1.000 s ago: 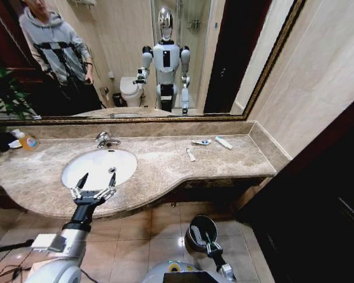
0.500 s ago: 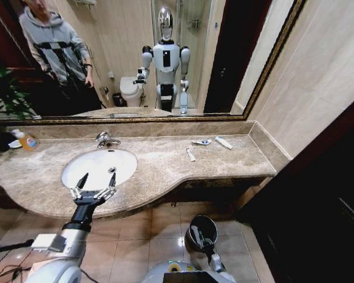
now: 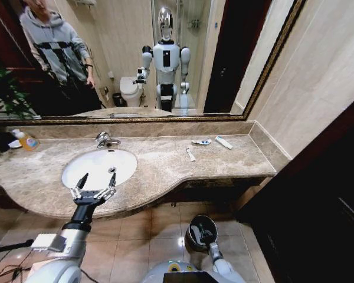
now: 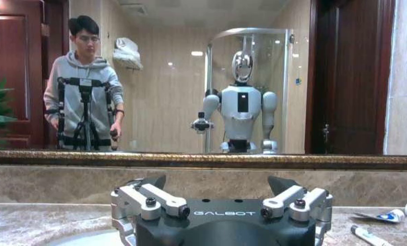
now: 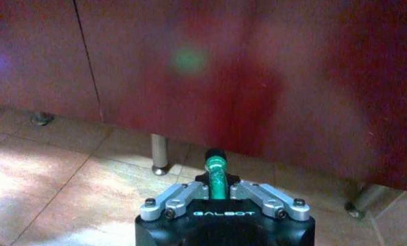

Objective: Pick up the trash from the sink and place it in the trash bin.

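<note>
The right gripper (image 5: 218,190) was down low near the floor, its fingers pressed together on a thin green tube (image 5: 216,171) that stuck out ahead of them. In front of it stood the dark red cabinet front (image 5: 258,77) on short metal legs over the tiled floor (image 5: 66,195). From the head view that arm (image 3: 215,259) sat just beside the bin (image 3: 200,231), which stood on the floor below the table edge; the gripper itself was hard to make out there.

The left gripper (image 3: 94,184) hung over the near rim of the sink (image 3: 100,165), its fingers spread wide apart and holding nothing. Behind the basin was the faucet (image 3: 105,140).

Well to the right of the sink, three pieces of trash lay on the table (image 3: 165,171): one white tube (image 3: 190,154) nearest the front, a sachet with blue marks (image 3: 201,142) behind it, and another white tube (image 3: 223,142) just beside that. A yellow-orange bottle (image 3: 27,140) stood at the far left by the mirror (image 3: 165,59).
</note>
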`<state>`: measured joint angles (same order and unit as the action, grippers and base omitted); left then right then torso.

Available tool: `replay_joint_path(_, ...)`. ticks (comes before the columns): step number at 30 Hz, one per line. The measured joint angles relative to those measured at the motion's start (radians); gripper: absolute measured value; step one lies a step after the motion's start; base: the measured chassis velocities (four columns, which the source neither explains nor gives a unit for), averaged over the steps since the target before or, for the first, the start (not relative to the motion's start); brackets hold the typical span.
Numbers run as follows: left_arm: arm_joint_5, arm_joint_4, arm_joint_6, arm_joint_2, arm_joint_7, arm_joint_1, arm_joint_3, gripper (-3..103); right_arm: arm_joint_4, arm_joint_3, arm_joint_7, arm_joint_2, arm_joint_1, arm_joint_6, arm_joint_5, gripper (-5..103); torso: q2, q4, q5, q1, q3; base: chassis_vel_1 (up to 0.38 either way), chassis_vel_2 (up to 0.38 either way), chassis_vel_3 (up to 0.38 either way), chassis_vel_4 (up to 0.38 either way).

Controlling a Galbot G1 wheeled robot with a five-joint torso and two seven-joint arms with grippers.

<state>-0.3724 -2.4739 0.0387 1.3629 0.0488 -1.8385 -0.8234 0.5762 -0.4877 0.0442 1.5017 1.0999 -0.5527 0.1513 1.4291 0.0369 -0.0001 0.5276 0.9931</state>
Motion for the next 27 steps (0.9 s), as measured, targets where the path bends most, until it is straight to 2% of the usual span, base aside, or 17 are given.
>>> replay_joint_path(5, 0.0, 0.0, 0.0, 0.0, 0.0, 0.0, 0.0, 100, -0.009, -0.001, -0.007, -0.006, -0.006, 0.0, -0.008, 9, 0.0, 0.0, 0.0001, 0.0, 0.0, 0.0, 0.0, 0.0, 0.0)
replay_joint_path(6, 0.0, 0.0, 0.0, 0.0, 0.0, 0.0, 0.0, 100, -0.009, -0.002, -0.011, -0.008, -0.006, 0.001, -0.009, 14, 0.0, 0.0, 0.0, 0.0, 0.0, 0.0, 0.0, 0.0, 0.0)
replay_joint_path(7, 0.0, 0.0, 0.0, 0.0, 0.0, 0.0, 0.0, 100, -0.009, -0.002, -0.011, -0.008, -0.006, 0.001, -0.009, 14, 0.0, 0.0, 0.0, 0.0, 0.0, 0.0, 0.0, 0.0, 0.0)
replay_joint_path(9, 0.0, 0.0, 0.0, 0.0, 0.0, 0.0, 0.0, 100, -0.01, -0.002, -0.019, -0.01, -0.006, 0.001, -0.011, 25, 0.0, 0.0, 0.0001, 0.0, 0.0, 0.0, 0.0, 0.0, 0.0)
replay_joint_path(11, 0.0, 0.0, 0.0, 0.0, 0.0, 0.0, 0.0, 100, -0.01, -0.002, -0.021, -0.011, -0.006, 0.002, -0.013, 25, 0.0, 0.0, 0.0, 0.0, 0.0, 0.0, 0.0, 0.0, 0.0)
replay_joint_path(14, 0.0, 0.0, 0.0, 0.0, 0.0, 0.0, 0.0, 100, -0.009, -0.002, -0.023, -0.015, -0.005, 0.003, -0.016, 41, 0.0, 0.0, 0.0, 0.0, 0.0, 0.0, 0.0, 0.0, 0.0)
replay_joint_path(15, 0.0, 0.0, 0.0, 0.0, 0.0, 0.0, 0.0, 100, -0.009, -0.002, -0.023, -0.015, -0.005, 0.003, -0.016, 41, 0.0, 0.0, 0.0, 0.0, 0.0, 0.0, 0.0, 0.0, 0.0)
replay_joint_path(18, 0.0, 0.0, 0.0, 0.0, 0.0, 0.0, 0.0, 100, -0.011, -0.002, -0.023, -0.016, -0.004, 0.003, -0.023, 57, 0.0, 0.0, 0.0001, 0.0, 0.0, 0.0, 0.0, 0.0, 0.0)
replay_joint_path(20, 0.0, 0.0, 0.0, 0.0, 0.0, 0.0, 0.0, 100, -0.012, -0.002, -0.023, -0.017, -0.004, 0.003, -0.025, 57, 0.0, 0.0, 0.0, 0.0, 0.0, 0.0, 0.0, 0.0, 0.0)
replay_joint_path(23, 0.0, 0.0, 0.0, 0.0, 0.0, 0.0, 0.0, 100, -0.012, -0.002, -0.024, -0.017, 0.0, 0.004, -0.027, 74, 0.0, 0.0, 0.0, 0.0, 0.0, 0.0, 0.0, 0.0, 0.0)
replay_joint_path(24, 0.0, 0.0, 0.0, 0.0, 0.0, 0.0, 0.0, 100, -0.012, -0.002, -0.024, -0.017, 0.0, 0.004, -0.027, 74, 0.0, 0.0, 0.0, 0.0, 0.0, 0.0, 0.0, 0.0, 0.0)
replay_joint_path(26, 0.0, 0.0, 0.0, 0.0, 0.0, 0.0, 0.0, 100, -0.011, -0.002, -0.024, -0.017, 0.002, 0.004, -0.027, 85, 0.0, 0.0, 0.0001, 0.0, 0.0, 0.0, 0.0, 0.0, 0.0)
replay_joint_path(27, 0.0, 0.0, 0.0, 0.0, 0.0, 0.0, 0.0, 100, -0.01, -0.003, -0.025, -0.016, 0.003, 0.004, -0.027, 85, 0.0, 0.0, 0.0, 0.0, 0.0, 0.0, 0.0, 0.0, 0.0)
